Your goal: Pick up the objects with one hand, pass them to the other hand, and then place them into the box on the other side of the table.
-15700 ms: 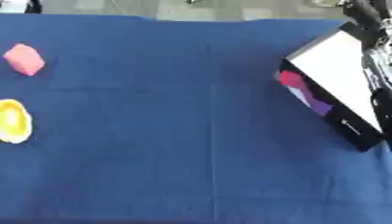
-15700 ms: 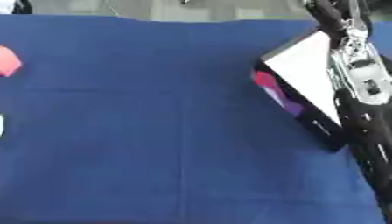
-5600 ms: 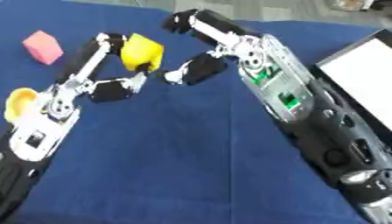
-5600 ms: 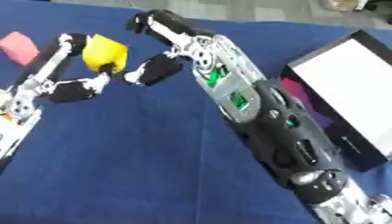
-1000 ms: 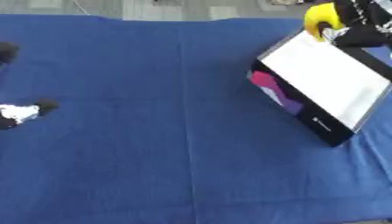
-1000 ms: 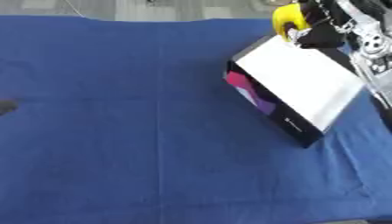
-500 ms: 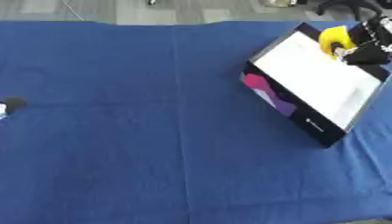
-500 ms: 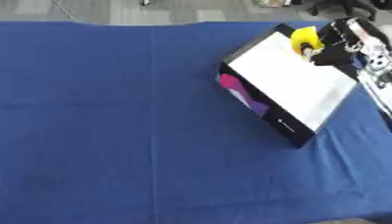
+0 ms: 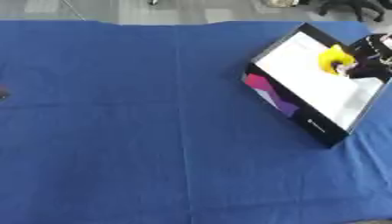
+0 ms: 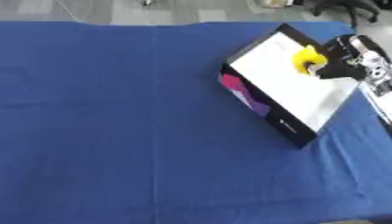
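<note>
One hand, the right hand, reached in from the right edge with its dark fingers curled round a yellow object, holding it over the white inside of the box. The black-walled box sat tilted on the right part of the blue tablecloth. At the left eye view's left edge only a dark speck of the left hand showed, too little to tell its fingers.

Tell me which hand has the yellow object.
The right hand, holding the yellow object over the white-lined black box; the left hand shows only as a dark bit at the left edge.
</note>
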### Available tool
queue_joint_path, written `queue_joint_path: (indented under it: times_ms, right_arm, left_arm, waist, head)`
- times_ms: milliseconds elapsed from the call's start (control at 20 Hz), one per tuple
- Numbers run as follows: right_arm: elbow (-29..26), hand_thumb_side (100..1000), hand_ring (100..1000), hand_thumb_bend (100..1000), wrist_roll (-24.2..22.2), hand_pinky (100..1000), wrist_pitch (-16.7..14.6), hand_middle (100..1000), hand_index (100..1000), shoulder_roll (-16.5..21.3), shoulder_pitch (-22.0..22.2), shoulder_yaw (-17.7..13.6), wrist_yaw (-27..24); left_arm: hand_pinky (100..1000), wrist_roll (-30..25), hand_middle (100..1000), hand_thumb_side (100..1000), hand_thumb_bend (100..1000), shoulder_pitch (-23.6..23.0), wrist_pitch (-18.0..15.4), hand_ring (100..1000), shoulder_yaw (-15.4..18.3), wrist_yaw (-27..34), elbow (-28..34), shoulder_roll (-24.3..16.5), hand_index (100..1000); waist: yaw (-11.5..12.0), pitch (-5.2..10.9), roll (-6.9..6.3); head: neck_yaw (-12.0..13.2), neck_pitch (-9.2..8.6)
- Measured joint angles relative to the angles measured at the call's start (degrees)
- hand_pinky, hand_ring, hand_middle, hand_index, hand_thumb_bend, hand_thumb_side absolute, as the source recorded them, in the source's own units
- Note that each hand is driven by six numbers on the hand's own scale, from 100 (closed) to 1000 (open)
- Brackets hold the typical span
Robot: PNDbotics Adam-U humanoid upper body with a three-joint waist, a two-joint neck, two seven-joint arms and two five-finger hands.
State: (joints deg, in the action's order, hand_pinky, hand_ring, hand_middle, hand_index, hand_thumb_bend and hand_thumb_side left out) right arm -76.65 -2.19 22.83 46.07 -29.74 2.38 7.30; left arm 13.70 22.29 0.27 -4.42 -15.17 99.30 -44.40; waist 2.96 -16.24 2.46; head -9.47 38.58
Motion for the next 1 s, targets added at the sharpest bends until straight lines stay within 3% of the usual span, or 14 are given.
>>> queue_joint_path:
  times_ms: [150, 400, 550, 600, 650, 700, 750, 800, 850, 1000]
  right_arm:
    - [1.25, 293, 867, 656, -0.56, 856, -0.51, 806, 879, -0.19, -0.01, -0.08, 1.6]
    - [1.5, 309, 902, 673, -0.74, 866, -1.02, 858, 909, -0.49, 0.05, -0.96, 3.06]
    - [1.25, 321, 906, 661, -0.22, 864, -0.97, 858, 919, -0.5, 0.11, -1.6, 3.09]
    - [0.96, 468, 906, 627, 0.27, 862, -0.84, 860, 924, -0.51, 0.12, -1.92, 2.98]
    - [0.55, 378, 905, 610, 1.01, 859, -0.65, 853, 927, -0.52, 0.19, -2.33, 2.73]
    - [0.0, 410, 904, 570, 2.08, 858, -0.41, 850, 930, -0.53, 0.23, -2.78, 2.2]
    - [-0.76, 435, 906, 526, 3.57, 859, -0.13, 851, 933, -0.54, 0.23, -3.28, 1.38]
    - [-1.68, 455, 907, 492, 5.34, 859, 0.11, 850, 933, -0.55, 0.18, -3.78, 0.25]
    - [-2.72, 524, 912, 397, 7.29, 862, 0.31, 850, 932, -0.59, 0.05, -4.14, -1.14]
    - [-5.82, 529, 917, 388, 12.1, 864, 0.37, 850, 940, -0.89, -0.49, -4.58, -5.34]
  left_arm:
    - [677, 0.74, 618, 416, 785, -0.48, 0.23, 656, 0.75, 0.0, 0.0, -0.24, 755]
    - [677, 2.0, 619, 415, 791, -1.27, 0.77, 658, 2.19, 0.0, -0.03, -1.05, 757]
    - [677, 2.62, 622, 418, 799, -1.73, 1.38, 660, 3.11, 0.0, -0.23, -1.61, 763]
    - [678, 2.84, 623, 422, 803, -1.85, 1.7, 662, 3.48, 0.03, -0.52, -1.88, 767]
    - [683, 2.91, 627, 427, 809, -1.98, 2.18, 669, 3.89, 0.09, -0.88, -2.23, 776]
    - [685, 2.72, 627, 443, 754, -2.11, 2.85, 672, 4.28, 0.23, -1.32, -2.67, 776]
    - [685, 2.21, 625, 430, 818, -2.13, 3.74, 671, 4.68, 0.46, -1.87, -3.21, 775]
    - [685, 1.42, 624, 432, 819, -2.13, 4.82, 671, 5.1, 0.76, -2.45, -3.8, 776]
    - [688, 0.4, 626, 439, 824, -2.1, 5.94, 674, 5.52, 1.21, -3.09, -4.52, 778]
    - [697, -3.24, 637, 456, 823, -1.55, 9.44, 686, 6.26, 2.78, -5.03, -6.79, 788]
  waist:
    - [0.16, 0.0, 0.0]
    - [0.26, 0.0, 0.0]
    - [0.3, 0.0, 0.0]
    - [0.31, 0.0, 0.0]
    - [0.32, 0.0, 0.0]
    - [0.36, 0.0, -0.04]
    - [0.46, 0.0, -0.11]
    - [0.58, 0.0, -0.27]
    - [0.64, 0.0, -0.37]
    - [0.75, 0.0, -0.46]
  head:
    - [0.11, 0.0]
    - [1.6, 0.02]
    - [4.21, 0.09]
    - [5.58, 0.11]
    - [6.97, 0.13]
    - [8.26, 0.14]
    - [9.4, 0.18]
    - [10.39, 0.37]
    - [11.25, 0.55]
    - [13.42, 0.6]
